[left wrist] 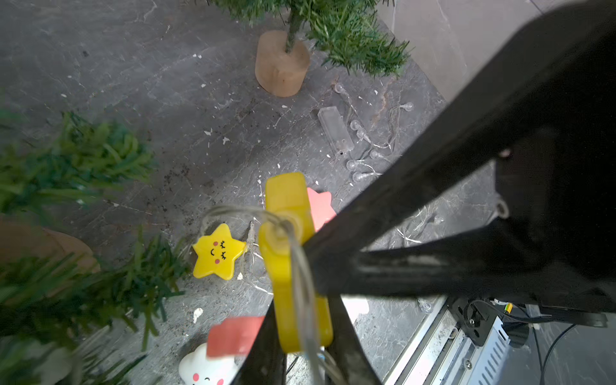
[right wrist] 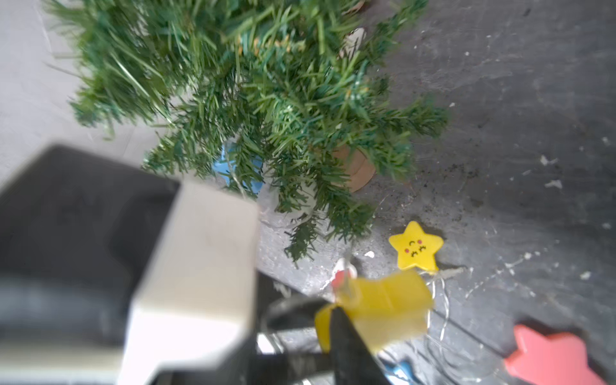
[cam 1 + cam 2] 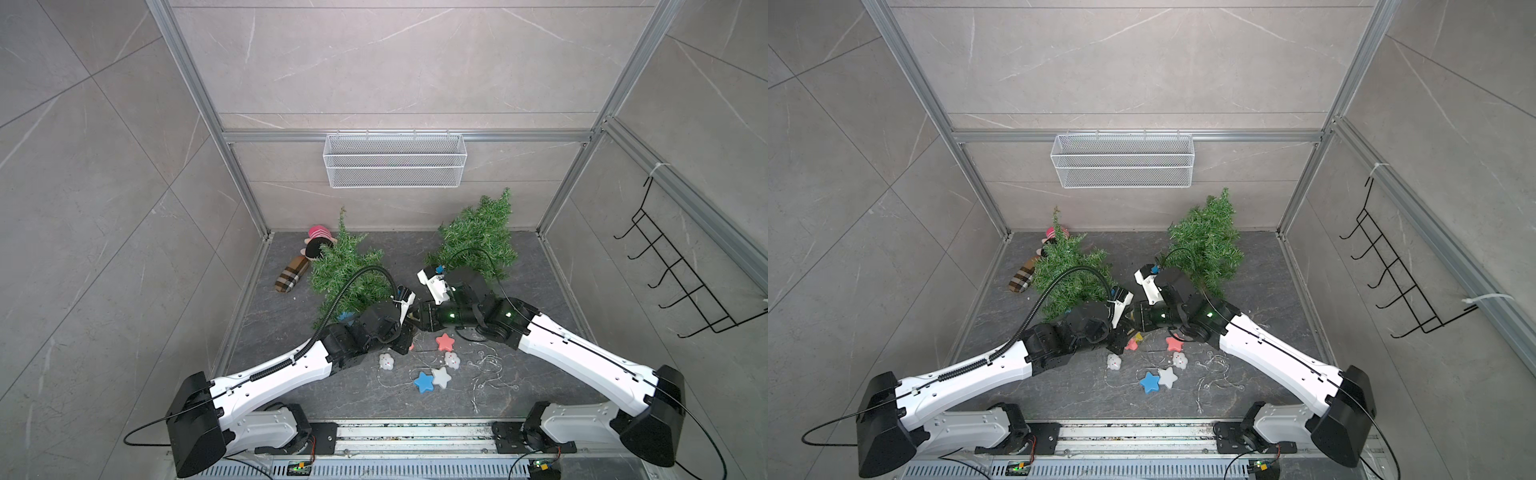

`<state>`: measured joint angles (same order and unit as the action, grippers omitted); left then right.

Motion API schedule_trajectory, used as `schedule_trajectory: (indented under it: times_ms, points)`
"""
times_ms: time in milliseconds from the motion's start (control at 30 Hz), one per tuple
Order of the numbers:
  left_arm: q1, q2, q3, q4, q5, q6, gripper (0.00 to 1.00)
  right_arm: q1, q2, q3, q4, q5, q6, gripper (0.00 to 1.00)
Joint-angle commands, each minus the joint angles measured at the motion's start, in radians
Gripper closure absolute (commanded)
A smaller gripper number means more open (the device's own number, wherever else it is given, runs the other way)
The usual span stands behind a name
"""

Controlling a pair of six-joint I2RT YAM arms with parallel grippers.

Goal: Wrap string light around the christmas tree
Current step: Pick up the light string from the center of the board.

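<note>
Two small green christmas trees stand on the dark floor, one at the left (image 3: 345,270) and one at the right (image 3: 478,241). The string light (image 3: 432,376) lies loose in front of them, its thin wire carrying star and cloud lamps. My left gripper (image 1: 301,310) is shut on one yellow star lamp (image 1: 293,253), held edge-on with wire looped over it. My right gripper (image 2: 330,316) has a fingertip against the same star (image 2: 383,306); how its jaws stand is not clear. In both top views the two grippers meet between the trees (image 3: 411,326) (image 3: 1129,326). A second yellow star (image 1: 218,251) lies on the floor.
A clear battery box (image 1: 335,130) and clear bulbs lie near the right tree's wooden base (image 1: 281,63). A blue star (image 2: 238,170) sits under the left tree. A plush doll (image 3: 318,241) lies at the back left. A wire basket (image 3: 395,160) and a black hook rack (image 3: 681,270) hang on the walls.
</note>
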<state>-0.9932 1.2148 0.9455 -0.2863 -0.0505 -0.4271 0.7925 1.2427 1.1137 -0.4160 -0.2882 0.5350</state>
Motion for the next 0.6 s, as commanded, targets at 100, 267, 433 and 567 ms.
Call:
schedule_trajectory:
  times_ms: [100, 267, 433, 567]
  points:
    - [0.01, 0.037, 0.188, -0.079, -0.025, 0.057, 1.0, -0.094, -0.111, -0.146, -0.097, -0.015, -0.083, 0.49]
    - [0.021, 0.07, 0.279, -0.128, -0.073, 0.118, 1.0, -0.106, -0.154, -0.269, -0.057, 0.019, -0.086, 0.47]
    - [0.025, 0.112, 0.312, -0.112, -0.039, 0.119, 1.0, -0.079, -0.106, -0.349, -0.029, 0.068, -0.107, 0.46]
    - [0.027, 0.128, 0.338, -0.122, -0.048, 0.131, 1.0, -0.053, -0.131, -0.416, 0.079, 0.06, -0.099, 0.42]
